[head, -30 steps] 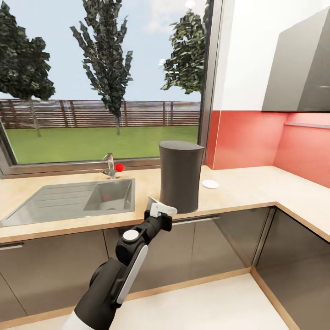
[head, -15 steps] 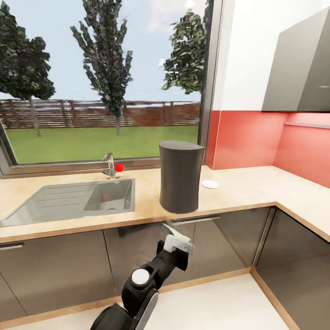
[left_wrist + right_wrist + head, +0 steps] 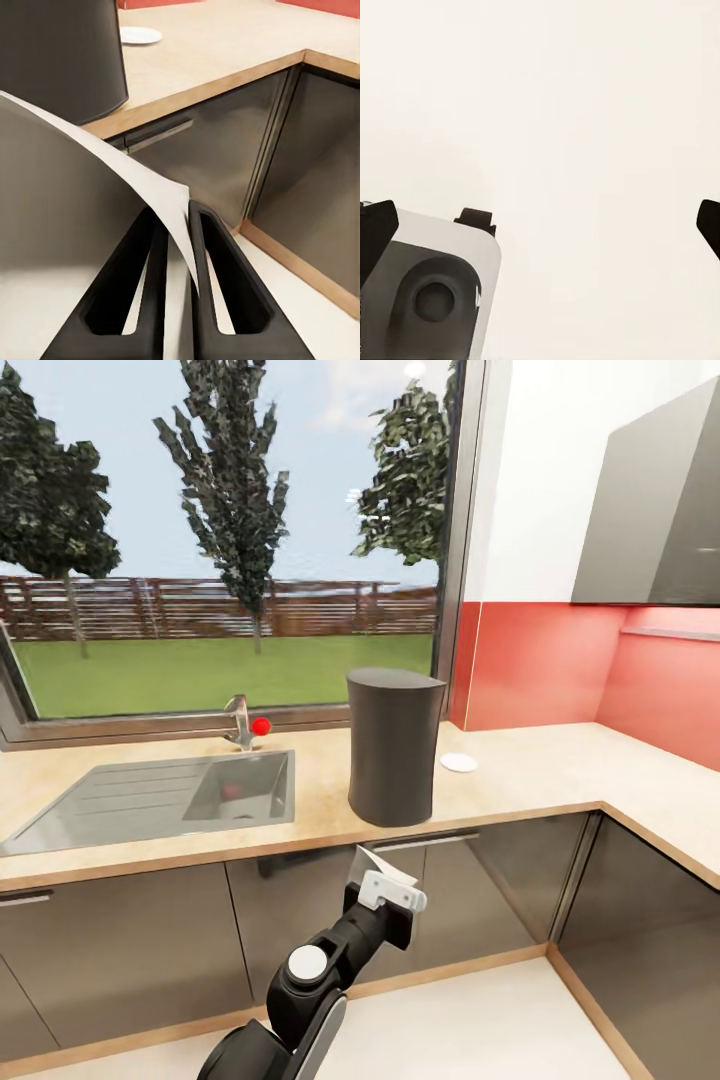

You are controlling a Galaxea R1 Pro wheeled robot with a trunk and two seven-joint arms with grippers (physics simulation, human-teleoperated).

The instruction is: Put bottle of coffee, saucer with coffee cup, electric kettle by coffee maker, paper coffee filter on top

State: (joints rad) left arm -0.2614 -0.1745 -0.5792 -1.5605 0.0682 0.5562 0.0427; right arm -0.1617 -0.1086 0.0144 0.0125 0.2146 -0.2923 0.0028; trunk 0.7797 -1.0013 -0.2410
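Observation:
The charcoal-grey coffee maker (image 3: 392, 745) stands on the beige countertop (image 3: 530, 765), just right of the sink; the left wrist view shows its lower body (image 3: 60, 52). A small white saucer (image 3: 459, 762) (image 3: 140, 34) lies on the counter to its right. My left gripper (image 3: 374, 872) (image 3: 176, 215) hangs below the counter edge, in front of the dark cabinets, and is shut on the white paper coffee filter (image 3: 386, 865) (image 3: 142, 184). My right gripper (image 3: 544, 225) is open over a pale surface, its fingertips (image 3: 376, 234) far apart.
A steel sink (image 3: 150, 795) with a faucet (image 3: 240, 720) lies left of the coffee maker. Glossy dark cabinets (image 3: 470, 890) run below the counter, which turns a corner at the right. A grey wall cabinet (image 3: 655, 510) hangs above a red backsplash.
My left arm has dropped with the filter from counter-edge height to in front of the cabinets. Over the last half second it has barely moved.

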